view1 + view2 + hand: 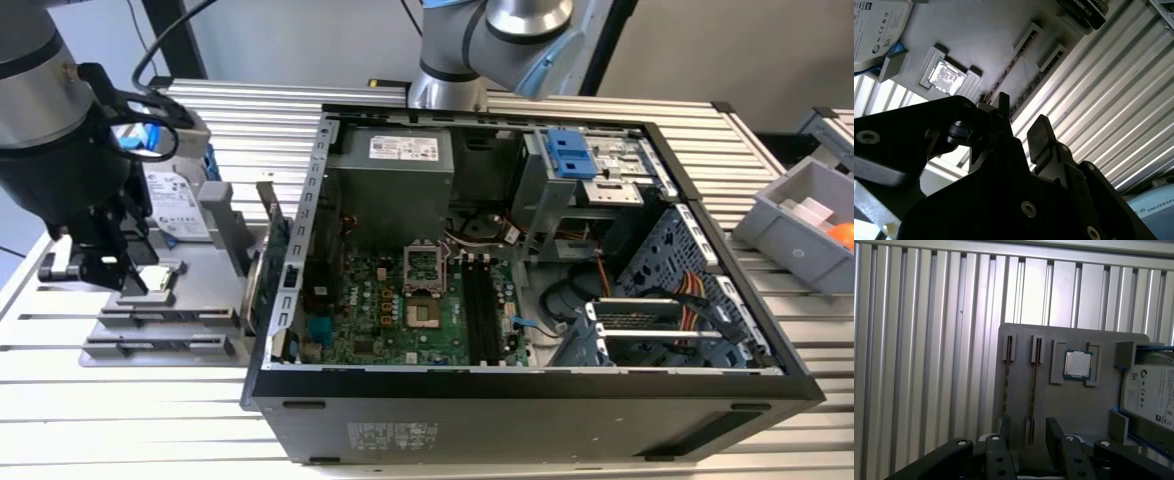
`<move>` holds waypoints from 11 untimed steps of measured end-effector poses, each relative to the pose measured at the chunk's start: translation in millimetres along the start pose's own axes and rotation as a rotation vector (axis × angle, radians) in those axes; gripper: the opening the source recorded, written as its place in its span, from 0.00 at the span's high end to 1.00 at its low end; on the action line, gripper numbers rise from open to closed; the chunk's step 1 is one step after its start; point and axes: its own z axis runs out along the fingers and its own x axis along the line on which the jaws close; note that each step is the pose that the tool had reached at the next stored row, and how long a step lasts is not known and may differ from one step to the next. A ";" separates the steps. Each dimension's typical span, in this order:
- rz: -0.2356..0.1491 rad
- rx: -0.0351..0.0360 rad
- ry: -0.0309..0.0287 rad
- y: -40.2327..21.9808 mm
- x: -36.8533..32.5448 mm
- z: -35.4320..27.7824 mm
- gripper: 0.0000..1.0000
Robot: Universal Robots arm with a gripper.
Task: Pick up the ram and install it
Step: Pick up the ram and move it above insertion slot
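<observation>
Hovering over the ribbed desk beside the open computer case, the arm points straight down at a grey holder tray. Its tool is fully open above the tray with the ram, which stands edge-up in its slot. The ram is likely light, stiff and brittle, best pinched by its flat faces.

Gripper points down, fingers parted.

Alu table, PC case, grey tray

Ribbed aluminium table, grey bin, pale wall
</observation>
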 end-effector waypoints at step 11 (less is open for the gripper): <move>0.002 0.0000 0.0010 -0.1 1.6 6.1 0.00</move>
